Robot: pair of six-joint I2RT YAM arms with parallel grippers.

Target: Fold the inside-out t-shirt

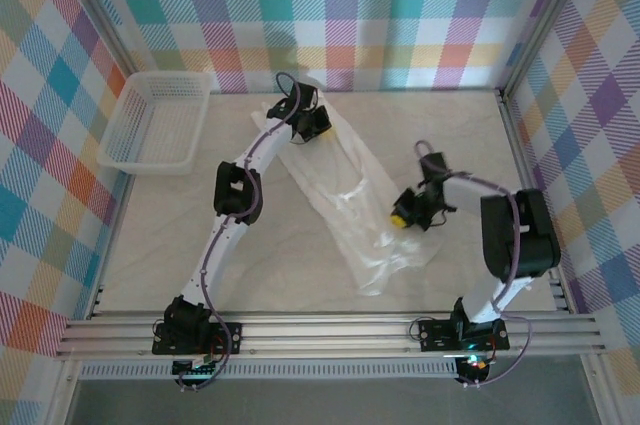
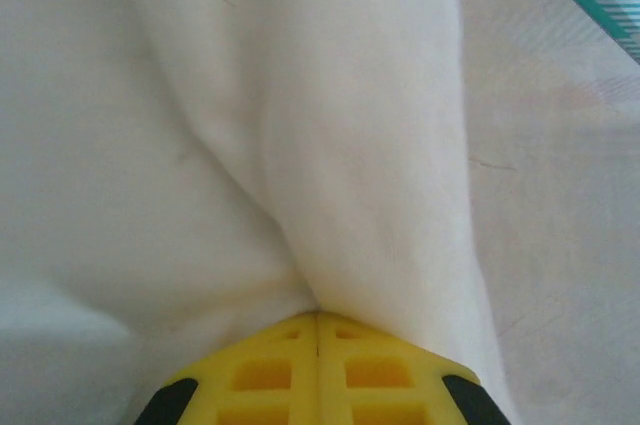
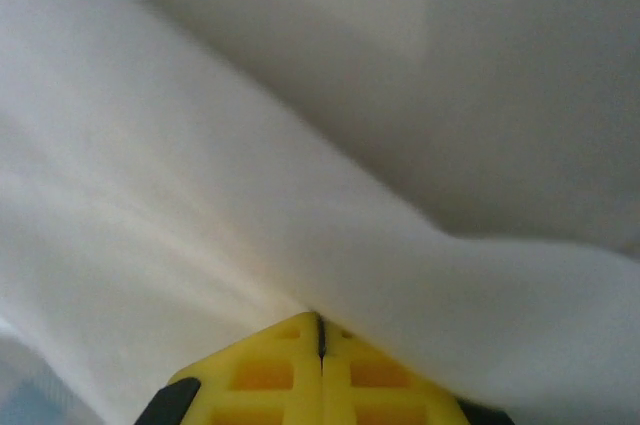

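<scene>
Left gripper (image 1: 312, 123) is pinched tight on the shirt (image 1: 345, 210) at the far end of the table (image 1: 160, 245). In its wrist view the yellow fingers (image 2: 270, 375) meet, with white cloth bunching out of the seam between them. From that hold the shirt runs as a long diagonal band toward the near right, where it widens into a rumpled heap on the table. Right gripper (image 1: 405, 213) is also clamped on the shirt, at its right-hand edge about midway along, and cloth drapes over its closed fingertips (image 3: 270, 375). Two holds well apart along the cloth look meant to draw it taut, so it can be spread or turned before any fold. The shirt is not yet flat and no fold shows, so the task seems to be at an early stage.

As for room, the basket (image 1: 150, 167) sits at the far left corner, well apart from the shirt, with bare table beside and in front of it. That left half is the open ground for laying the cloth out. On the right, the right arm (image 1: 520, 235) stands near the wall (image 1: 590, 145), and the shirt's near end lies close to the front rail (image 1: 330, 330), so pulls that way have little slack.
</scene>
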